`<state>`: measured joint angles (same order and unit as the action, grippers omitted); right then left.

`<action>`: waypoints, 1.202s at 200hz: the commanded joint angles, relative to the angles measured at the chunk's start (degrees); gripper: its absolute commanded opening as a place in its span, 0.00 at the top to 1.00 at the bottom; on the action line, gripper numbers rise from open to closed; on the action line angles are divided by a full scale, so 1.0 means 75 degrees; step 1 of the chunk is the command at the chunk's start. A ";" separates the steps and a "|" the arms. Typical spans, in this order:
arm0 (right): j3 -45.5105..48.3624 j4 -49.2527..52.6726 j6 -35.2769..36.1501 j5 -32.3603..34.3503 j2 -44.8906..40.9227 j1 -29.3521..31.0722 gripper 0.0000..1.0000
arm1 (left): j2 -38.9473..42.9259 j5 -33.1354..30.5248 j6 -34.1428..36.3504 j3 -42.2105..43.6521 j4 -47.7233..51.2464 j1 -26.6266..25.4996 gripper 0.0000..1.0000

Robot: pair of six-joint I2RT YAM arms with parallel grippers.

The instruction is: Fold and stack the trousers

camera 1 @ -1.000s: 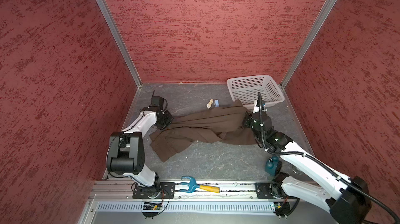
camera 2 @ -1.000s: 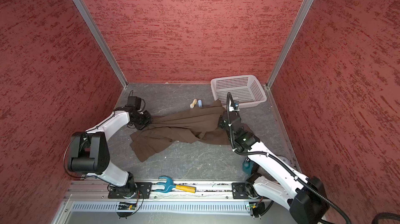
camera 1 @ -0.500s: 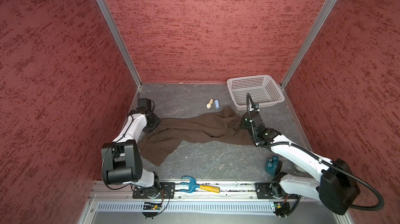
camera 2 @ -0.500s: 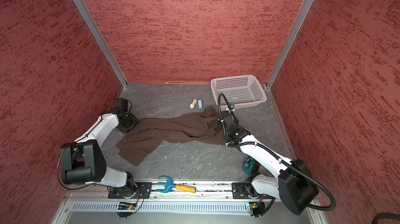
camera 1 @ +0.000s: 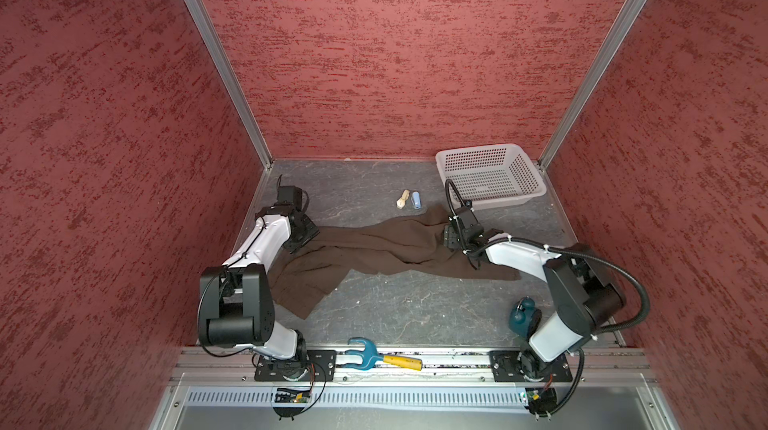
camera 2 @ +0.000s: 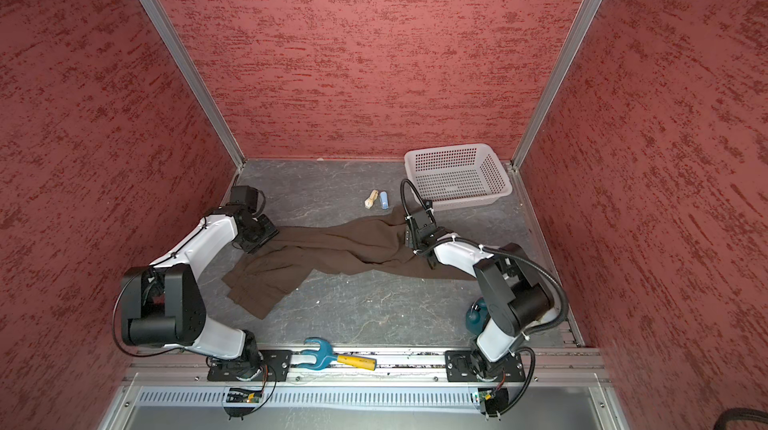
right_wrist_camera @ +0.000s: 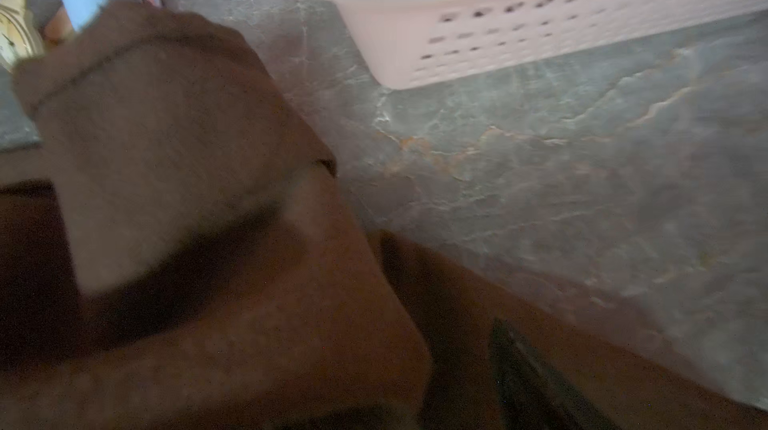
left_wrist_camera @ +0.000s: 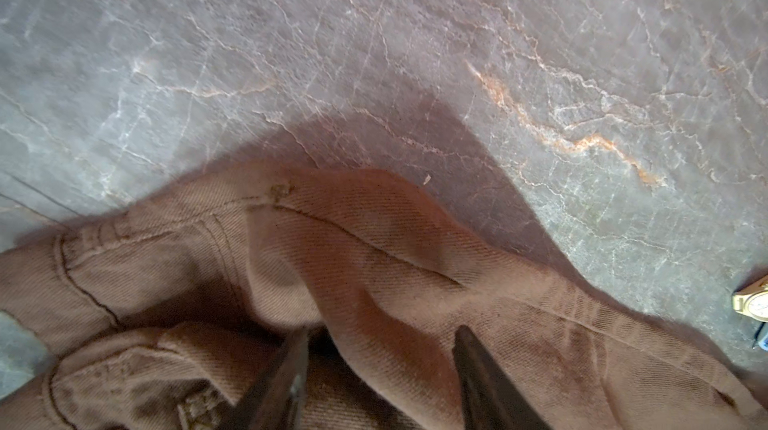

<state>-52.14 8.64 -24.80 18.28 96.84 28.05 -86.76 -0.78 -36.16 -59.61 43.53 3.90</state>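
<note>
Trousers [camera 1: 374, 249] flat on the grey stone-patterned floor [camera 1: 415, 316], mid-cell, laid as a long band between the two arms. One leg end splayed toward the front-left, its edge running behind the left arm's elbow. Right-hand end tucked beneath the right forearm, so full outline not traceable in both top views. Far corner of the cloth just beside a cream watch [camera 1: 403, 199] and a pale blue cylinder [camera 1: 415, 199]. Near, but apart from, the white basket [camera 1: 505, 203] in the back-right corner.

Left gripper [camera 1: 306, 240] low at the cloth's left end. From the left wrist: two dark fingers [left_wrist_camera: 278, 386] clearly apart, a raised fold of twill lying in the gap, no pinch visible. Tips only; rest cut off by the frame edge. Seams and double stitching readable there; small round mark on one seam too soft to name.

Right gripper [camera 1: 449, 236] over the cloth on the basket side. Right wrist view smeared and dim. Only one finger [right_wrist_camera: 536, 378] discernible, its partner lost behind a bulge of cloth or out of frame. Cannot tell jaws apart or together, nor whether anything pinched.

Teal object [camera 1: 524, 316] half hidden behind the right arm's lower link; shape unclear. Blue-headed, yellow-handled tool [camera 1: 382, 359] on the front rail.
</note>
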 commanded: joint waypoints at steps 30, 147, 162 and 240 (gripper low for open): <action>-0.0482 -0.0646 0.0140 -0.0719 0.0250 -0.0190 1.00 | -0.0414 0.0290 0.0062 0.0380 -0.0380 0.0245 0.75; 0.0014 -0.0664 0.3027 0.3929 -0.4775 -0.0190 0.91 | -0.0919 0.0496 0.0066 -0.0054 -0.0565 0.0617 1.00; -0.0002 0.0082 0.2569 0.3208 -0.4045 -0.0190 0.73 | -0.0910 0.0431 0.0155 -0.0321 -0.0404 0.0593 1.00; -0.0098 0.1017 0.1429 0.0712 -0.2178 -0.0208 0.20 | -0.0022 0.0189 0.0557 -0.0683 0.0285 0.1123 0.47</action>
<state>-51.13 15.84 -13.28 29.21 80.86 26.83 -90.96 2.52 -33.32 -64.12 43.62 11.62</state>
